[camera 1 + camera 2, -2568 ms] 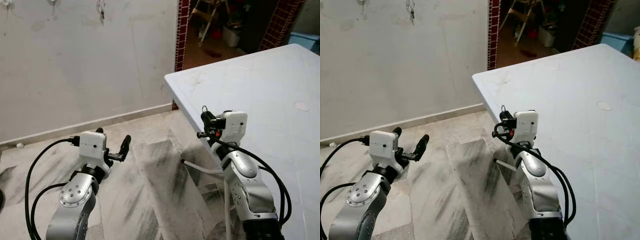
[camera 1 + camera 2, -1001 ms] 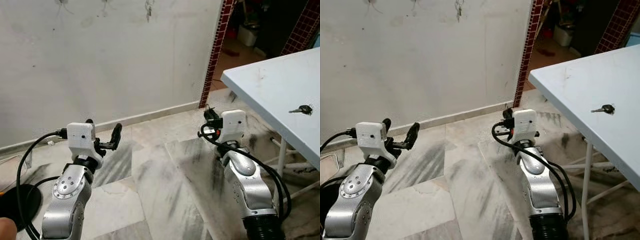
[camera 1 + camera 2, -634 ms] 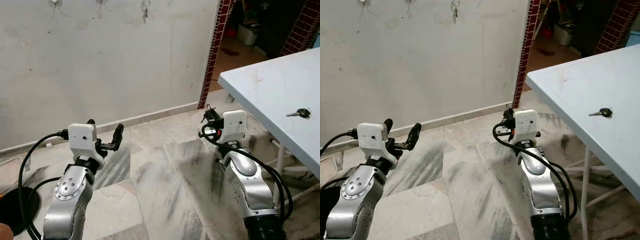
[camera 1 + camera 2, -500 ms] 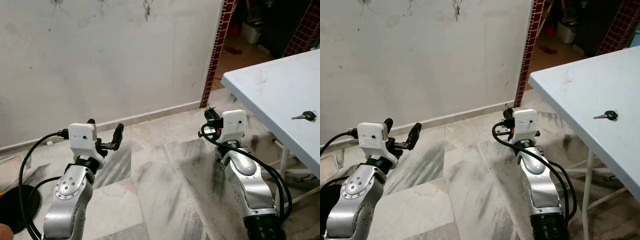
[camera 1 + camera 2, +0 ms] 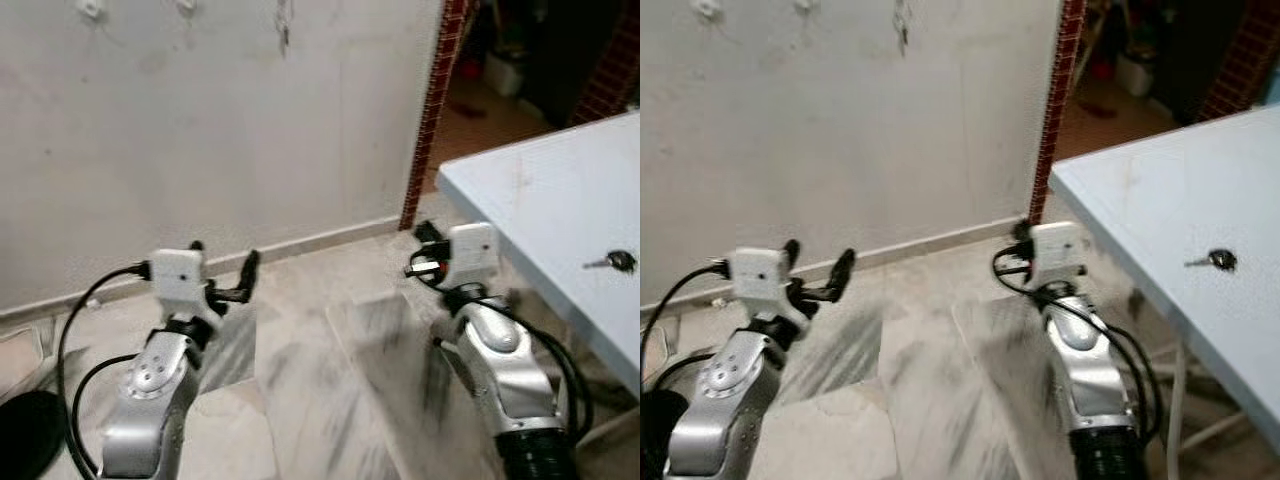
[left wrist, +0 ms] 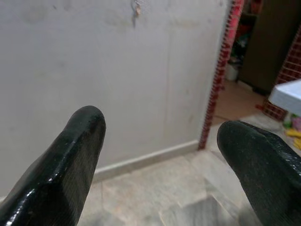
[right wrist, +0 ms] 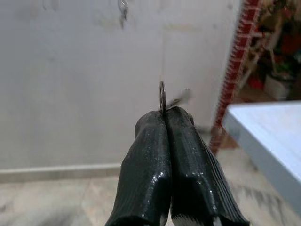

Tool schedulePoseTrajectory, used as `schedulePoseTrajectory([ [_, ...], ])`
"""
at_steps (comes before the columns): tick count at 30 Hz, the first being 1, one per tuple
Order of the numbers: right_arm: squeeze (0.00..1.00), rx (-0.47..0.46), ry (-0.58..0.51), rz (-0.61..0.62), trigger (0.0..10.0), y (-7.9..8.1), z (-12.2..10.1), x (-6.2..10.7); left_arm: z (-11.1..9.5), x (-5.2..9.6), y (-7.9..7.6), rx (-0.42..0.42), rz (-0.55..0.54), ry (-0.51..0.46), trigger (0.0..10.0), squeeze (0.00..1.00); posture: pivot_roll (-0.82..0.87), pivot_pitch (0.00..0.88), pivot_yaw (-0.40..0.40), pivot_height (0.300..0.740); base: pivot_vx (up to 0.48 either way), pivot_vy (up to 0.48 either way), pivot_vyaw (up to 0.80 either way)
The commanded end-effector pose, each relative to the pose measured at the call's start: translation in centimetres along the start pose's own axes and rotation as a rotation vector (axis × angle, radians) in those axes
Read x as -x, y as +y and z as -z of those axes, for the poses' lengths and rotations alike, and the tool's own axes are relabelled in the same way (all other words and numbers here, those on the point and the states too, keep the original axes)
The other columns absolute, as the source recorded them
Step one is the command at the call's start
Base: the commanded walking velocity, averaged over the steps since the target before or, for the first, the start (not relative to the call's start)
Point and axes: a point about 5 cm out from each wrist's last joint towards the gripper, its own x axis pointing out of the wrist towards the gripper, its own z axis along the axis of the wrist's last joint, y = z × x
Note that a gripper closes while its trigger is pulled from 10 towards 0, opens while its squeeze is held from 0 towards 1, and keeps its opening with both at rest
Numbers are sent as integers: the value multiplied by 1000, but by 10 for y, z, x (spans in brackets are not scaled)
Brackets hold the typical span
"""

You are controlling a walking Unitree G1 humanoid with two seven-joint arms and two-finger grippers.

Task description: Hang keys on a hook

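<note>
Right gripper (image 7: pixel 165 113), jaws clamped on a key ring (image 7: pixel 162 96), faces the wall (image 5: pixel 200 150). Left gripper (image 6: pixel 160 150), jaws apart, holds nothing. One key (image 5: pixel 612 262) lies on the tabletop (image 5: pixel 540 190). Three hooks (image 5: pixel 90 8) up the wall.

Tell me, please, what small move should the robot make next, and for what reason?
Probably walk closer to the wall. The right gripper is shut on a key ring, but the hooks sit high on that wall, seemingly beyond reach. The left gripper is open and holds nothing.
</note>
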Motion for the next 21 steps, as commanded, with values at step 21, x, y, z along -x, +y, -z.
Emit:
schedulePoseTrajectory([
  [21, 0, -11, -15, -71, 10000, 16, -1, 0, 3, 1, 5, -5, -21, 11, 10000, 0, 36, 75, 33, 740, 466, 0, 0],
])
